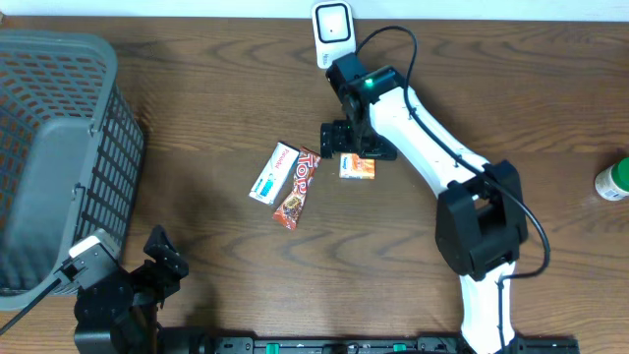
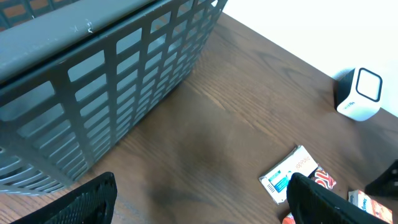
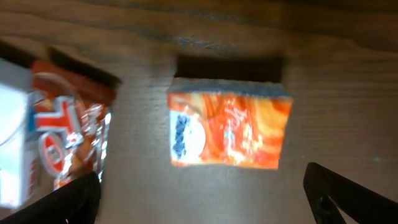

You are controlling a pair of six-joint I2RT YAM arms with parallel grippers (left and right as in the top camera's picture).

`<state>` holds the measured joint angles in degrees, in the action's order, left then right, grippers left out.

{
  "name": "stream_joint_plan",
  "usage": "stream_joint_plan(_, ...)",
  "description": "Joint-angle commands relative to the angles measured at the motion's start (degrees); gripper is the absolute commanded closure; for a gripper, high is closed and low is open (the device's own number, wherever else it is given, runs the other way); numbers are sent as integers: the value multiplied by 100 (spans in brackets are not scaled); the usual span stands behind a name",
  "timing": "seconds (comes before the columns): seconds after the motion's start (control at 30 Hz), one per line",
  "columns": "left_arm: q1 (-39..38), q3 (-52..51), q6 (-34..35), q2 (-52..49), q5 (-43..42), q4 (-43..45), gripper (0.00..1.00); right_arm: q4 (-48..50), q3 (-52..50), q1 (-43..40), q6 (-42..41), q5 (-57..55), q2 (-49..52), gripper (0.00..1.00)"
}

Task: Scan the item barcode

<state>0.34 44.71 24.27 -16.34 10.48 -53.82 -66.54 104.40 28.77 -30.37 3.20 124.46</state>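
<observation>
My right arm point(image 1: 429, 138) is white with bulky black joints, a thin black cable point(image 1: 413, 44) and a green light point(image 1: 371, 83) near the wrist; its pincer point(image 1: 354, 147) is black. My left arm point(image 1: 118, 295) is black.

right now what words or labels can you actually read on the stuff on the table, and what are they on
"TOP": on the red snack wrapper.
white and blue box: has a barcode and some print, all too small to read.
orange packet: its printing is too blurred to read.
white scanner: no text shows on it.
</observation>
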Motion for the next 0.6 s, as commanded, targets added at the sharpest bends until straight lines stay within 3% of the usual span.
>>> stream_joint_plan(0.0,28,28,70,26,33,-15,12,20,-28,-94,24,-31,509,1)
stream_joint_plan(0.43,28,28,70,26,33,-15,12,201,-28,-291,350,-33,935,1)
stream_joint_plan(0.57,28,28,70,26,33,-15,12,129,-28,-328,378,-28,935,13)
